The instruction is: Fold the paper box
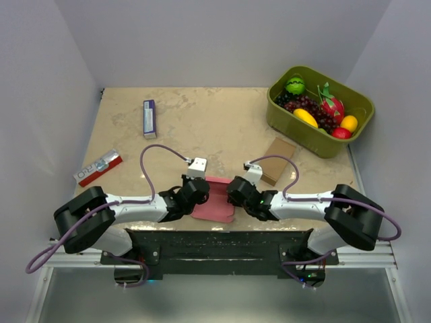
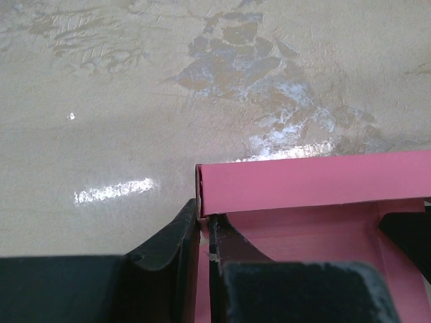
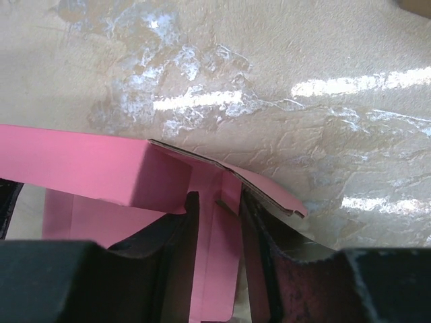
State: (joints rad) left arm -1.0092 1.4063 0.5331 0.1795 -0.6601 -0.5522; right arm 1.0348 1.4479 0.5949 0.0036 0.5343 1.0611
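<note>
Beige mottled table (image 1: 202,121), centre of near edge: paper box (image 1: 215,202) lay partly erected between both arms. Left hand (image 2: 204,225) was pinched almost closed on a raised side wall, judged to steady it. Right hand (image 3: 219,202) stood partly open astride an end flap, not visibly clamped, apparently placed to fold it.
</note>
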